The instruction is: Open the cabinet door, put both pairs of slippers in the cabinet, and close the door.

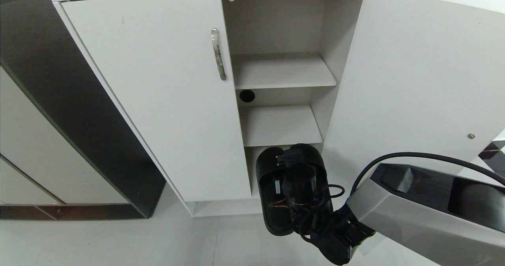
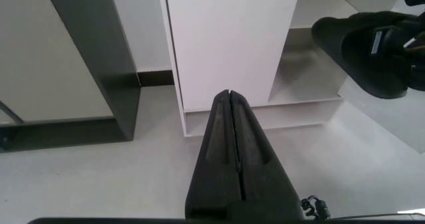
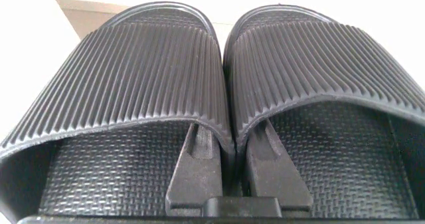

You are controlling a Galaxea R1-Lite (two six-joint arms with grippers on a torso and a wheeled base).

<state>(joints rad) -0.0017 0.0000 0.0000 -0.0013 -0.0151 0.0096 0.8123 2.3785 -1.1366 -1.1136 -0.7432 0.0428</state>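
Clamps right gripper on the pair of black slippers, both inner walls pinched together. Holds toes ahead in the air, still short of the cabinet, open door on its right. Has left gripper with fingers pressed together, closed door ahead.

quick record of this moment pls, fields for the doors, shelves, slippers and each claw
left door: shut, handle on its inner edge
right door: open
shelves: two, above the lowest compartment
slippers: one black pair, side by side, held in the air in front of the cabinet, still short of its opening
right claw: shut on the slippers, fingers pinching their inner walls together
left claw: shut, holding nothing, over the floor in front of the left door
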